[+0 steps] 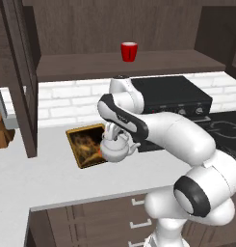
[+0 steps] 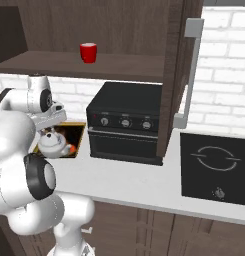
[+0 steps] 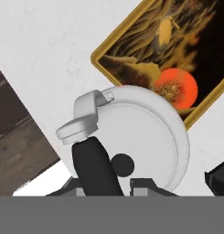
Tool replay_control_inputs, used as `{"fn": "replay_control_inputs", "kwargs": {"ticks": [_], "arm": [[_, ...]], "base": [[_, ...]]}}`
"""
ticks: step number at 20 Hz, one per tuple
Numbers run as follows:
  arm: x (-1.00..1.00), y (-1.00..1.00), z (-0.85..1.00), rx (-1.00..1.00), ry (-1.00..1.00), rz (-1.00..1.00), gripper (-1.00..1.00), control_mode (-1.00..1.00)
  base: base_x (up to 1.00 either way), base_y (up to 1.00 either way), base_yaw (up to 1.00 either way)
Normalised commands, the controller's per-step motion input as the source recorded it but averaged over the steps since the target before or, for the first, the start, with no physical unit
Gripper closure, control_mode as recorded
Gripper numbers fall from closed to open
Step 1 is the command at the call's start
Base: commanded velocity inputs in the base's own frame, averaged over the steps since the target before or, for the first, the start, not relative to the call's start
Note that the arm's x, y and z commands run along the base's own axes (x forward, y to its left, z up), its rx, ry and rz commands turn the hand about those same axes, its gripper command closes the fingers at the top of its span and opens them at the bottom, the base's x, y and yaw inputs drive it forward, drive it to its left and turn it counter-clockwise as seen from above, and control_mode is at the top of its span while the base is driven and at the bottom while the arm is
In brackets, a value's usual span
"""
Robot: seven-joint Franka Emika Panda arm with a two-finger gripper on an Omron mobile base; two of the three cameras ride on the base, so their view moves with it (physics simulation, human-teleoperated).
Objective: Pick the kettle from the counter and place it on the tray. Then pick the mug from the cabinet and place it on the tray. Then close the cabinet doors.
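Observation:
My gripper point(image 1: 112, 131) is shut on the thin dark handle of the white-silver kettle point(image 1: 115, 149). The kettle point(image 3: 145, 137) hangs over the near corner of the gold-rimmed tray point(image 3: 150, 50), partly past its rim, spout point(image 3: 83, 116) pointing away from the tray. Whether it touches the tray I cannot tell. The tray point(image 1: 85, 144) lies on the pale counter point(image 1: 52, 178) left of the oven. The red mug point(image 1: 129, 51) stands upright on the cabinet shelf point(image 1: 90, 65). Both cabinet doors are swung open: one point(image 1: 23, 77) at the left, the other point(image 2: 176, 75) at the right. From the right base view, the kettle point(image 2: 53, 143) sits beneath the gripper point(image 2: 49, 129).
A black oven box point(image 2: 126, 125) stands on the counter just right of the tray. A black cooktop point(image 2: 219, 167) lies further right. A wooden knife block point(image 1: 1, 130) stands at the far left. Dark drawers point(image 1: 114, 217) run under the counter.

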Motion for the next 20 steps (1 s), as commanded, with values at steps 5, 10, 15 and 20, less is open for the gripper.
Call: {"fn": "replay_control_inputs", "kwargs": {"ticks": [5,10,15,20], "arm": [[0.36,0.21,-0.07,0.00,0.00,0.00,1.00,-1.00],[0.14,0.12,-0.23,0.00,0.00,0.00,1.00,-1.00],[0.26,0.07,-0.20,0.00,-0.03,0.00,1.00,-1.00],[0.30,0.12,-0.10,0.00,-0.08,0.00,1.00,-1.00]], "base": [[0.00,0.00,0.00],[0.00,0.00,0.00],[0.00,0.00,0.00],[0.00,0.00,0.00]]}}
